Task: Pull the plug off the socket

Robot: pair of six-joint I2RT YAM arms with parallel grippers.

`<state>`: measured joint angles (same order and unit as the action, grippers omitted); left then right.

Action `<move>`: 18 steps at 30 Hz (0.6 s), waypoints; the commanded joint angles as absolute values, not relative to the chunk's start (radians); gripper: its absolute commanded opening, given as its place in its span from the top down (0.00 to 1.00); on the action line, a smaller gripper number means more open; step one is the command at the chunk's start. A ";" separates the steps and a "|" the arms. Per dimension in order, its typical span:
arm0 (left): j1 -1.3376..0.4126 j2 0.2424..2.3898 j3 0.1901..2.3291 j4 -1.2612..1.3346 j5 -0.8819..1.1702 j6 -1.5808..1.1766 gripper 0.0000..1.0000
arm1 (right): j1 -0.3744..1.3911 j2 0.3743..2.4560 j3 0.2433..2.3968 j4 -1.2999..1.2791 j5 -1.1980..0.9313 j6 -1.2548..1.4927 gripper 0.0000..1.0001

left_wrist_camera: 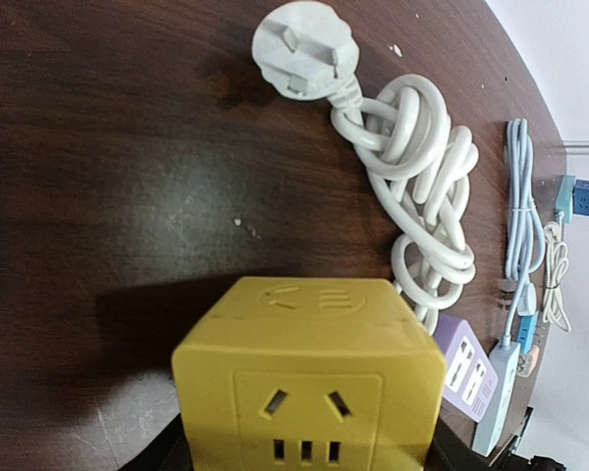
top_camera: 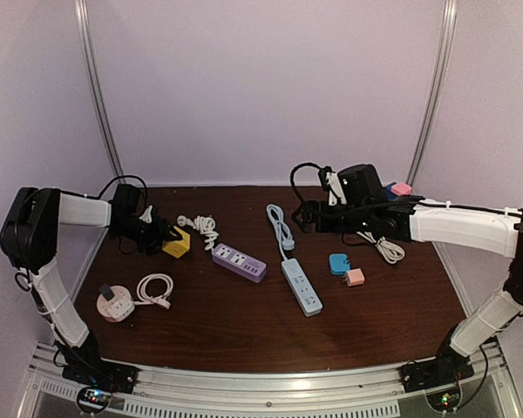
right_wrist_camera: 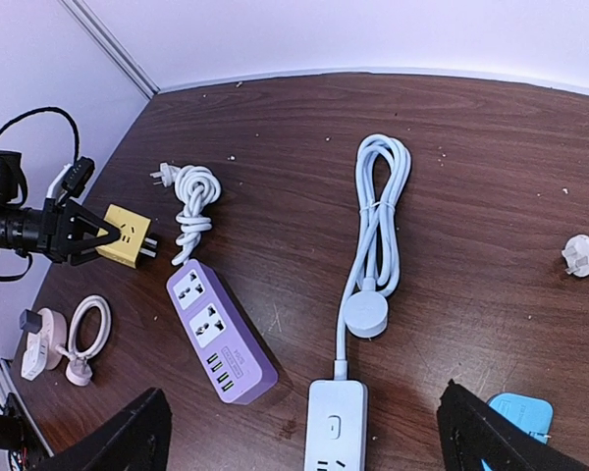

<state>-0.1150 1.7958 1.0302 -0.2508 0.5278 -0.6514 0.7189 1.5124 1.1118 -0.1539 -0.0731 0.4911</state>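
My left gripper is shut on a yellow cube plug adaptor at the left of the table. Its metal prongs are bare and point toward a purple socket strip, with a gap between them. The strip's white cable lies knotted beside the cube, and the cable's white plug rests loose on the wood. My right gripper hangs open above the table's middle. It holds nothing, and a white power strip lies below it.
A round pink socket with a white coiled lead sits at the front left. Blue and pink adaptors lie to the right of the white strip. More cable and adaptors sit at the back right behind my right arm.
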 commanded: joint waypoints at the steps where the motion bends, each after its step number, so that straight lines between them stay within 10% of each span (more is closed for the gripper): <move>1: -0.105 1.811 1.017 -0.239 0.499 -0.613 0.50 | 0.713 1.476 1.095 -0.165 -0.041 0.472 0.04; 18: -0.104 1.738 1.015 -0.330 0.331 -0.568 0.06 | 0.708 1.487 1.101 -0.197 0.055 0.511 0.00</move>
